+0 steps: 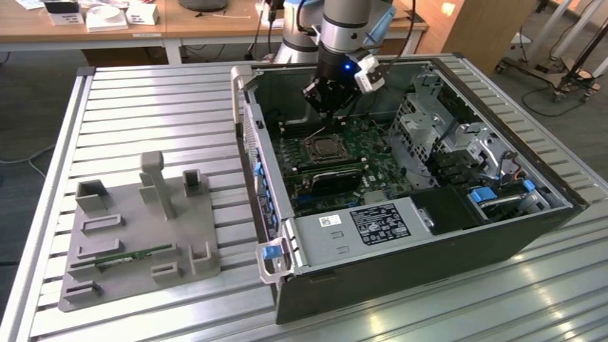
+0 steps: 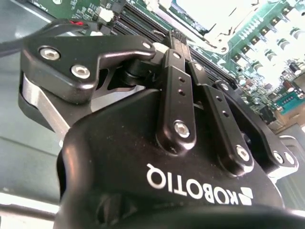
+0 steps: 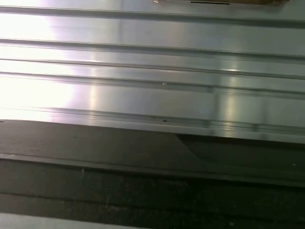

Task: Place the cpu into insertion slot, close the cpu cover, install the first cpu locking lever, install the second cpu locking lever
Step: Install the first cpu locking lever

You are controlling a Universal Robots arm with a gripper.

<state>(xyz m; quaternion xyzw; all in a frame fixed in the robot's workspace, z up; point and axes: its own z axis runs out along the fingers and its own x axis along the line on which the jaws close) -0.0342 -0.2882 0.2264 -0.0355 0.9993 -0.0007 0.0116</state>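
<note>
The tool (image 1: 326,112) hangs inside the open computer case (image 1: 494,214) (set on the ribbed tabletop (image 1: 142,107)), its fingers (image 2: 177,71) pressed together. The cpu (image 1: 326,148) lies in the insertion slot (image 1: 310,152), just beneath the tool's tips.

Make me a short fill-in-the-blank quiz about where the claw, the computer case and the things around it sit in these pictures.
1. In the exterior view, the claw hovers inside the open computer case, over the ____ circuit board.
2. The grey fixture block lies on the exterior view's ____ of the case.
3. The plastic latch on the case edge facing the fixture block is coloured ____.
Missing words: green; left; blue.
</note>
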